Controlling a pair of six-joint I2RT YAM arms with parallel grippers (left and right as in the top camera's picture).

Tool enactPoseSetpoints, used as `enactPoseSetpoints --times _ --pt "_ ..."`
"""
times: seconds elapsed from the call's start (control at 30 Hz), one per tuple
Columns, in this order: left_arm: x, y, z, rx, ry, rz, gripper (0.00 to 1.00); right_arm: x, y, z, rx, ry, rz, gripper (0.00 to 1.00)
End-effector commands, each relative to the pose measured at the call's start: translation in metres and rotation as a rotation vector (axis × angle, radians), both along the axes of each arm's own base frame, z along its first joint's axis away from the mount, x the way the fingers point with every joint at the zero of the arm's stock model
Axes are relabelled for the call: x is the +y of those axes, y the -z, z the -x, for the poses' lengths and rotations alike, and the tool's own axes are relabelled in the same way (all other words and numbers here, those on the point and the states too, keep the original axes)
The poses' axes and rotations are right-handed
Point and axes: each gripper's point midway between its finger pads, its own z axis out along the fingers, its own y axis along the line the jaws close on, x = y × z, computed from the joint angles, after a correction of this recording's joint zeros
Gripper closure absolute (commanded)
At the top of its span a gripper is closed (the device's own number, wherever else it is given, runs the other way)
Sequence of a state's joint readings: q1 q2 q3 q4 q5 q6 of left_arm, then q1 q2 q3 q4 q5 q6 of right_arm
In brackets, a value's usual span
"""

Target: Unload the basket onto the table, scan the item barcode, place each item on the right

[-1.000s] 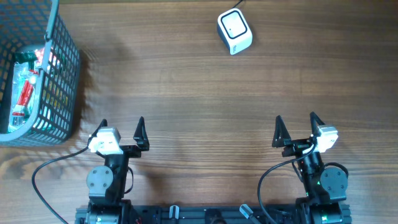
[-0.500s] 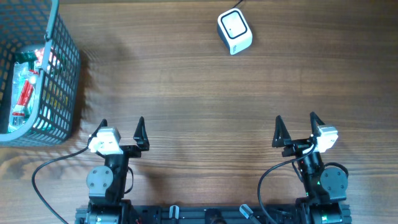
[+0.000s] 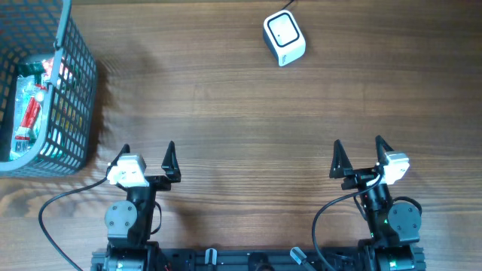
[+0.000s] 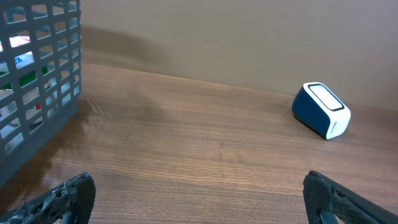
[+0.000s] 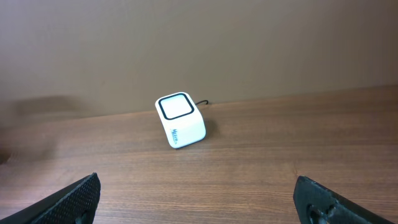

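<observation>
So, step: pickup not started | left pincer [image 3: 147, 150] and right pincer [image 3: 358, 147] both wide open, empty, bottom of frame | item [image 3: 28, 113] inside basket [image 3: 77, 94] upper left, scanner [image 3: 284, 38] top centre | next, I reckon: left reaches into basket, grabs item

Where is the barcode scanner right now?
Overhead, the scanner sits at the table's far edge, right of centre, well apart from the basket at left.

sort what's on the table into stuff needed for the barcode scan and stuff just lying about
For the job:
scanner
packaged items
basket holding them
left hand and right hand, both open, empty

Just there:
wooden table
arm cable
</observation>
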State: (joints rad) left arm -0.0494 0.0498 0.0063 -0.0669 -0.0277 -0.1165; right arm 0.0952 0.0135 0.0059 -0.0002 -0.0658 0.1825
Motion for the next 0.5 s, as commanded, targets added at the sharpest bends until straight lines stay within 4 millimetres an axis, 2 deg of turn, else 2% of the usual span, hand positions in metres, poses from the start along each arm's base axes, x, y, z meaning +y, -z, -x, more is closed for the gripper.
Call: enactPoseSetpoints --times 0.0,0.07,0.13,0.23,0.33,0.43,0.47 --pt "-0.001 0.003 0.000 0.011 0.010 -0.015 0.00 -0.001 -0.002 0.000 -0.006 0.010 -0.008 0.00" --pt "-0.001 -0.001 -0.001 -0.006 0.006 -0.016 0.00 -0.001 -0.002 0.000 -0.006 0.010 -0.008 0.00" --pt "-0.006 -0.021 -0.002 -0.086 0.035 -0.009 0.00 -0.001 -0.002 0.000 -0.006 0.010 -0.008 0.00" --pt "-0.026 -0.058 0.003 -0.232 0.152 0.021 0.00 -0.001 -0.002 0.000 -0.006 0.010 -0.008 0.00" --pt "-0.030 -0.100 0.012 -0.305 0.182 0.104 0.00 -0.001 -0.002 0.000 -0.006 0.010 -0.008 0.00" --pt "-0.030 -0.169 0.029 -0.349 0.196 0.165 0.00 -0.001 -0.002 0.000 -0.006 0.010 -0.008 0.00" --pt "-0.028 -0.186 0.031 -0.360 0.183 0.165 0.00 -0.001 -0.002 0.000 -0.006 0.010 -0.008 0.00"
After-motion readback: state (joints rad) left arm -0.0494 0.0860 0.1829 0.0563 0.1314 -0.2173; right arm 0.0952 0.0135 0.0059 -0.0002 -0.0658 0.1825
